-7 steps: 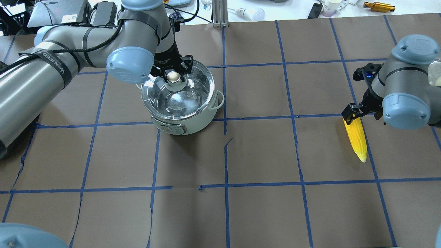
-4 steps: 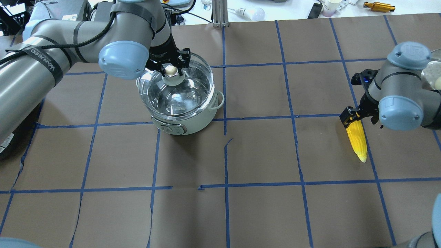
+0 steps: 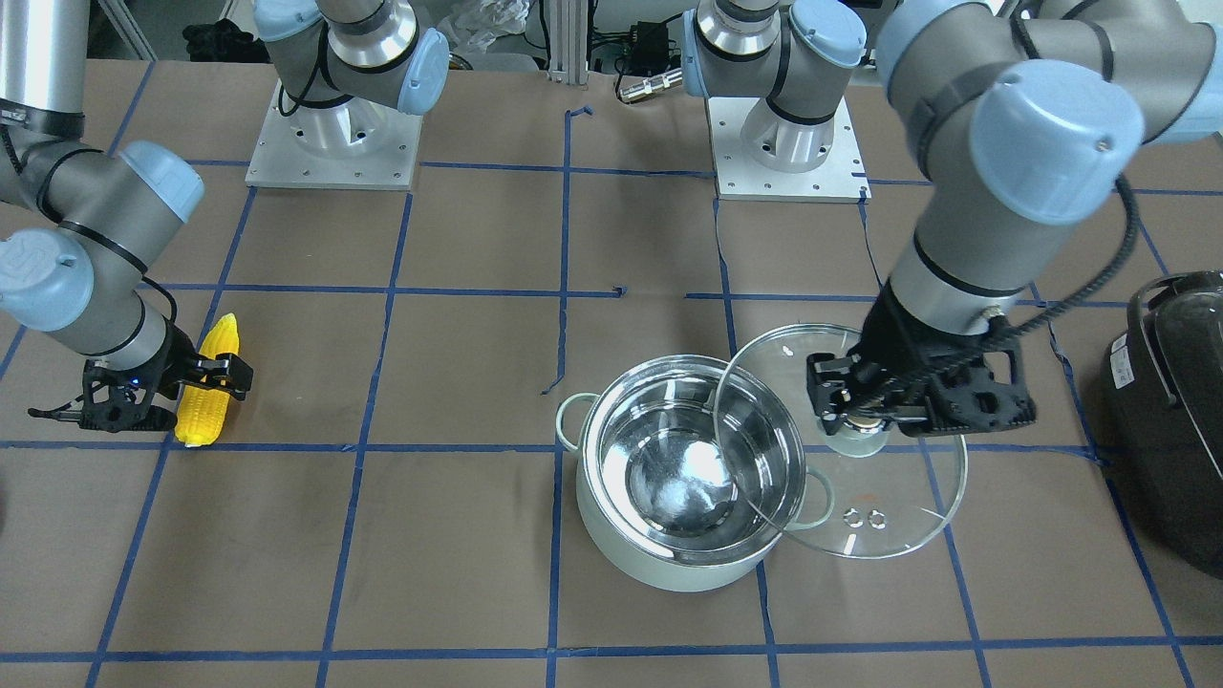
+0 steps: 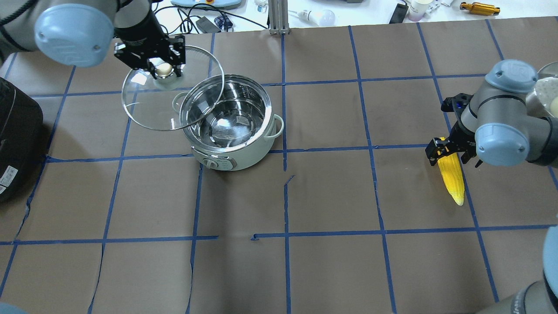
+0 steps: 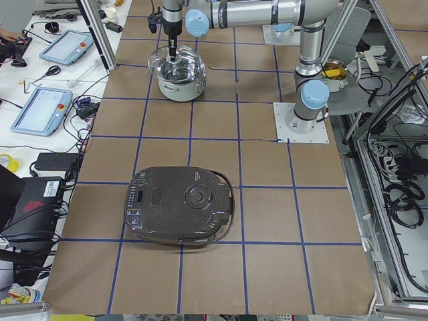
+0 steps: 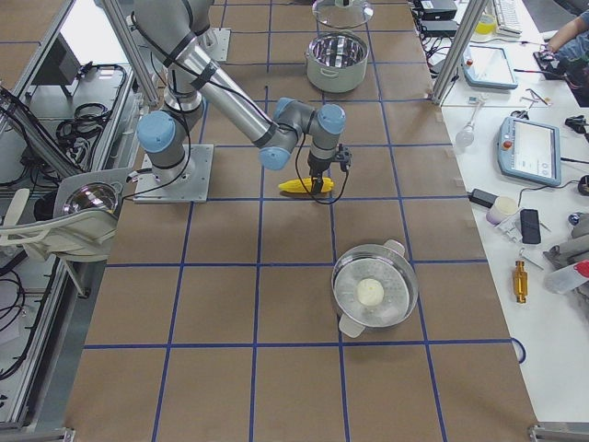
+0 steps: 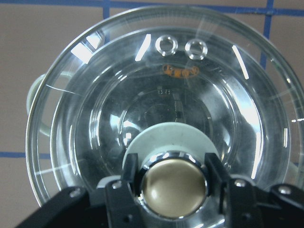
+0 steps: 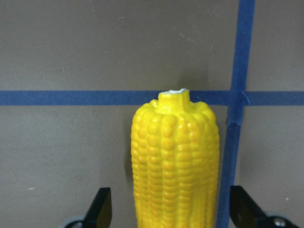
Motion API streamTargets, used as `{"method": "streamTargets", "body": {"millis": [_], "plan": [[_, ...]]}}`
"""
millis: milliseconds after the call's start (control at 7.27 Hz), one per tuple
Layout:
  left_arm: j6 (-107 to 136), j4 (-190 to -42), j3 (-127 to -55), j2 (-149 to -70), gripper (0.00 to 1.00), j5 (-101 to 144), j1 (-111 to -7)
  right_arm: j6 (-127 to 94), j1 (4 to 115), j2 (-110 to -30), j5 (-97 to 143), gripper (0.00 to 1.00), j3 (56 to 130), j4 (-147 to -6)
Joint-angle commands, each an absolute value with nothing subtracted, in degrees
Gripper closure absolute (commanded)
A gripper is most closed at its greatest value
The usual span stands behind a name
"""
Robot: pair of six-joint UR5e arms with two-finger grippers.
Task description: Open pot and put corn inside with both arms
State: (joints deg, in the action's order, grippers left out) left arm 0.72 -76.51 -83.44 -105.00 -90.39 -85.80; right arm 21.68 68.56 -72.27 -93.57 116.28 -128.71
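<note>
The pale mint pot [image 4: 244, 152] stands open on the table with its steel inside showing; it also shows in the front view [image 3: 669, 564]. My left gripper [image 4: 163, 67] is shut on the knob of the glass lid [image 4: 144, 109] and holds the lid tilted in the air, off to the pot's side, still overlapping its rim. The wrist view shows the fingers clamped on the knob [image 7: 172, 185]. The yellow corn [image 4: 451, 179] lies flat on the table far from the pot. My right gripper [image 4: 444, 148] is open and straddles the corn's thick end [image 8: 175, 161], with gaps on both sides.
A black appliance [image 4: 13, 139] sits at the table's left end, close to the held lid [image 3: 879, 506]. A steel steamer with a white bun [image 6: 373, 293] stands near the table's right end. Clutter lies beyond the far edge.
My left gripper has lifted the lid off the pot and carried it up and to the left. My right gripper has come down over the corn's thick end.
</note>
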Motion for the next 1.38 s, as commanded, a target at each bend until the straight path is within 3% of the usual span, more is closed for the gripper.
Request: {"method": "streamTargets", "body": {"millis": [0, 275, 825, 1238], "plan": [[-15.2, -75.9, -86.0, -106.2, 1.00, -90.3, -76.0, 21.4, 68.6, -72.2, -92.9, 1.00, 115.8, -128.6], [-20.4, -67.1, -90.8, -108.4, 1.00, -90.1, -70.8, 19.6, 69.1, -72.9, -93.1, 1.00, 112.1, -127.4], [-21.4, -54.2, -99.5, -112.7, 1.00, -90.5, -68.6, -4.6, 89.0, -71.0, -90.5, 1.00, 83.0, -103.3], [-20.7, -53.7, -100.1, -114.6, 1.00, -89.7, -66.5, -21.1, 104.9, -60.9, -90.6, 1.00, 66.1, -99.2]]}}
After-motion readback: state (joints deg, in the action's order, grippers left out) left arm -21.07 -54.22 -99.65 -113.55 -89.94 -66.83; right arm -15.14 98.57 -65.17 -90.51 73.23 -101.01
